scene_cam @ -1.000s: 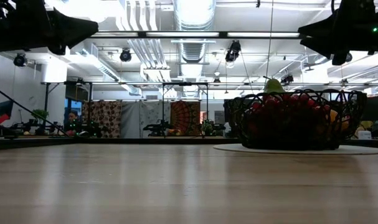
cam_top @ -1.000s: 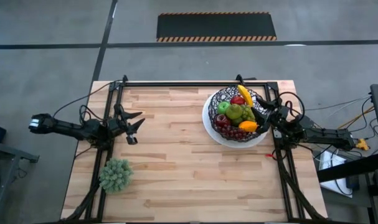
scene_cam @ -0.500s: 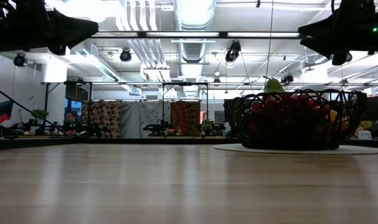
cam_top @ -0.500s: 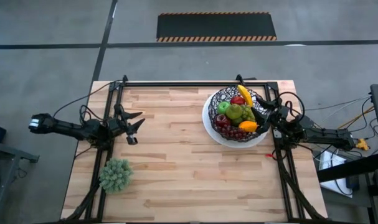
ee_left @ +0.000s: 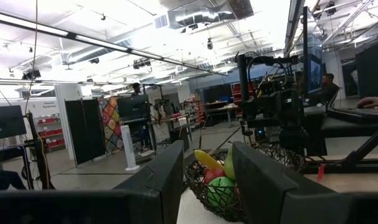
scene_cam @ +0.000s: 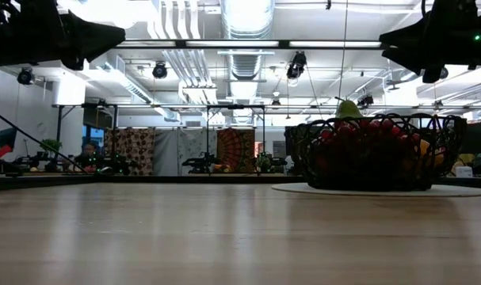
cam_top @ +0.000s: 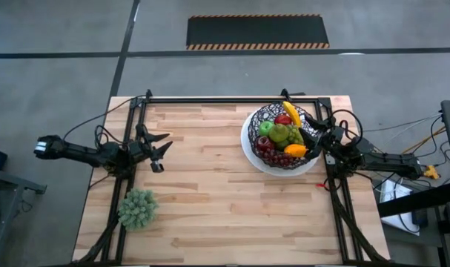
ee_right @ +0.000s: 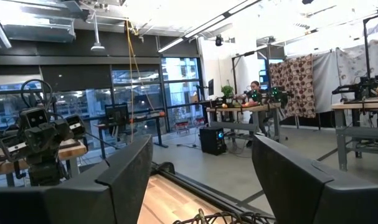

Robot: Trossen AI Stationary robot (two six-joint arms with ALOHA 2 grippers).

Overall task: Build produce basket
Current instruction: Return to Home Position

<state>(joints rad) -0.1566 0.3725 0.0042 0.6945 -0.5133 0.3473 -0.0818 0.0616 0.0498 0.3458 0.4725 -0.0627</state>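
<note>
The basket (cam_top: 263,115) stands on the far right part of the surface (cam_top: 210,193), with the produce (cam_top: 282,137) heaped inside it. The right claw (cam_top: 312,137) hangs just beside the basket with its fingers spread and empty. The left claw (cam_top: 164,150) is well apart at the left edge, also spread and empty.

Only the high view shows the leafy bunch (cam_top: 138,208), near the left front corner. The low view shows a pear (scene_cam: 349,109) poking above the rim. The left wrist view shows a banana (ee_left: 207,160), and a wall sign (ee_left: 45,102) too small to read.
</note>
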